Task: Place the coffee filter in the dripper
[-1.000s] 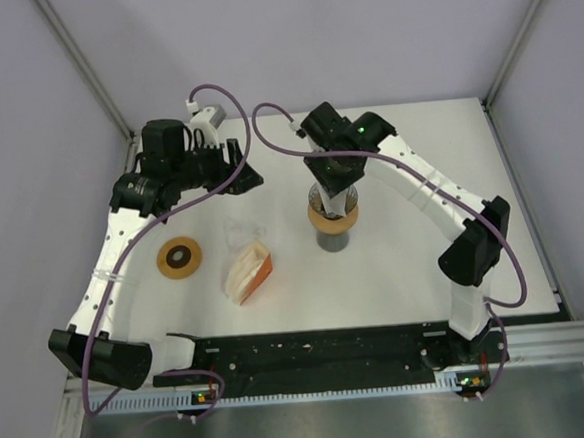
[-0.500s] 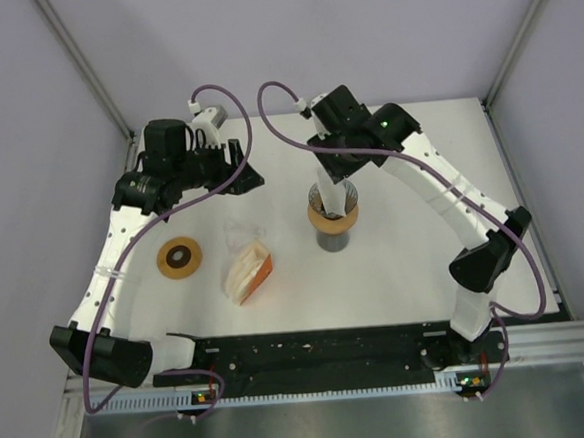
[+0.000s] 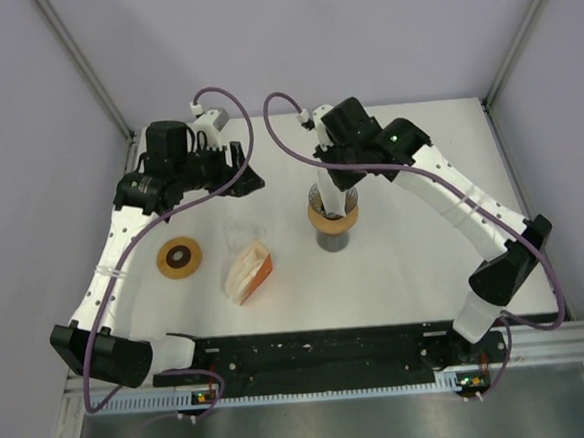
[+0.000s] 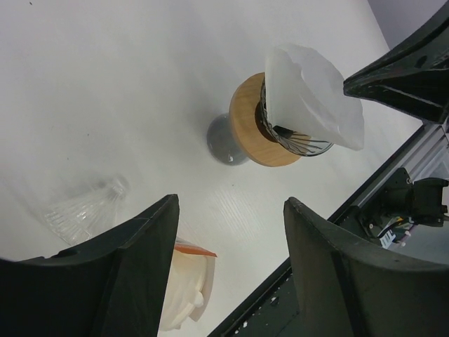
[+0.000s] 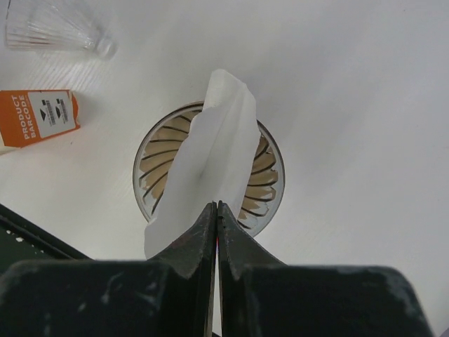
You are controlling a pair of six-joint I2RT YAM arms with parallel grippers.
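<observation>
White table (image 3: pixel 424 240), plain lavender walls (image 3: pixel 289 39) on three sides, aluminium frame posts (image 3: pixel 81 63) running up from the far corners. Black rail (image 3: pixel 311 350) along the near edge, between the arm bases.

Dripper (image 5: pixel 265 184): about mid-table, ribbed cone on a wooden collar over a grey base, upright.

Coffee filter (image 5: pixel 210 151): white paper, folded and creased, not spread against the ribs. The left wrist view shows its lower part inside the dripper mouth and the rest standing proud above the rim, tilted.

Right gripper (image 5: pixel 216 205): directly above the dripper, jaws pinched together on nothing, only a hairline gap between the fingers.

Left gripper (image 4: pixel 231 202): far-left of the table, jaws spread wide, nothing between them.

Writing: only the orange pack (image 5: pixel 38 116) reads, "PRODUCT BARCODE" in white with small printed marks beside it. It lies near-left of the dripper with white filters showing at its open end. No other legible labels.

Other items:
- clear ribbed cone (image 4: pixel 84 207) lying on its side, just far of the pack, between the pack and the left gripper
- brown ring (image 3: pixel 178 257) flat on the table, left of the pack and apart from it

Room:
- right of the dripper is bare table out to the right edge, crossed overhead only by the right arm
- bare strip on the far side too
- left and near-left of the dripper are the crowded part
- dripper sits well apart from every table edge
</observation>
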